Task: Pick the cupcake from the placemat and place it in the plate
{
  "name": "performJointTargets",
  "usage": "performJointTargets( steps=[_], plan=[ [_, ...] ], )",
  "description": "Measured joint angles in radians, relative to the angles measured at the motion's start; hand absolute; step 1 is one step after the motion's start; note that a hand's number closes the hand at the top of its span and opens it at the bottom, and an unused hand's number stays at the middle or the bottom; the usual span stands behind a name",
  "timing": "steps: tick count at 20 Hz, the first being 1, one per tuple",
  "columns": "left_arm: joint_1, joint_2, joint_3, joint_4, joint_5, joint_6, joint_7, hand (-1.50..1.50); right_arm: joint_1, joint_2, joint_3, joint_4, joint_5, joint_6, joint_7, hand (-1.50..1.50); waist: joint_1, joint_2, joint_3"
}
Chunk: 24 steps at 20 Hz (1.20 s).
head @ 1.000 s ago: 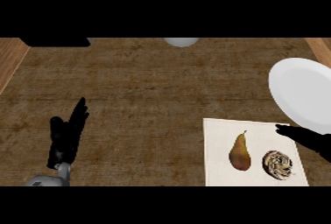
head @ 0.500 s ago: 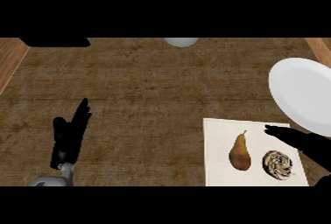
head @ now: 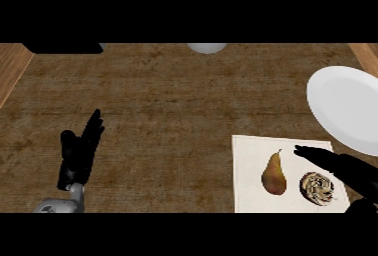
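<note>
The cupcake (head: 318,188), brown with pale swirls on top, lies on the white placemat (head: 251,175) at the lower right, beside a brown pear (head: 274,173). My right hand (head: 341,167) comes in from the right edge with straight fingers stretched over the placemat, just above the cupcake and apart from it. The white plate (head: 345,112) stands at the right edge, beyond the placemat. My left hand (head: 80,152) rests open at the lower left, fingers up, holding nothing.
A pale round object (head: 207,48) sits at the counter's far edge, and a dark block (head: 63,47) lies at the far left. Wooden strips border the counter on the left (head: 13,70) and right (head: 366,52).
My right hand has slid further left over the placemat, its fingertips now reaching above the cupcake. The left hand, cupcake and pear have stayed put.
</note>
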Motion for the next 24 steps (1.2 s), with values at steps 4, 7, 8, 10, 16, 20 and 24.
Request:
performJointTargets(
  steps=[4, 7, 8, 10, 16, 20, 24],
  plan=[
    [-0.003, -0.013, 0.025, 0.034, -0.010, -0.020, -0.031, 0.00, -0.014, 0.036, -0.001, 0.045, 0.054, -0.015, -0.020, -1.50, 0.000, 0.000, 0.000],
    [0.007, -0.016, 0.037, 0.012, -0.018, -0.036, -0.015, 0.00, -0.026, 0.053, -0.007, 0.081, 0.091, -0.022, -0.044, 1.50, 0.000, 0.000, 0.000],
    [0.013, -0.023, 0.030, 0.001, -0.030, -0.028, -0.011, 0.00, -0.032, 0.056, -0.004, 0.091, 0.107, -0.035, -0.053, 1.50, 0.001, 0.000, 0.000],
    [0.010, -0.023, 0.040, 0.005, -0.028, -0.038, -0.013, 0.00, -0.035, 0.041, -0.012, 0.107, 0.123, -0.061, -0.106, 1.50, 0.001, 0.000, 0.000],
    [0.006, -0.041, 0.046, -0.015, -0.046, -0.039, 0.014, 0.00, -0.034, 0.069, -0.030, 0.075, 0.157, -0.100, -0.129, 1.50, 0.000, -0.001, 0.000],
    [0.020, -0.043, 0.051, -0.010, -0.049, -0.051, -0.004, 0.00, -0.039, 0.090, -0.071, 0.078, 0.169, -0.169, -0.131, 1.50, -0.001, -0.001, 0.000],
    [0.031, -0.043, 0.054, -0.028, -0.049, -0.054, -0.001, 0.00, -0.074, 0.119, -0.143, 0.084, 0.163, -0.254, -0.092, 1.50, 0.000, -0.001, 0.000]
  ],
)
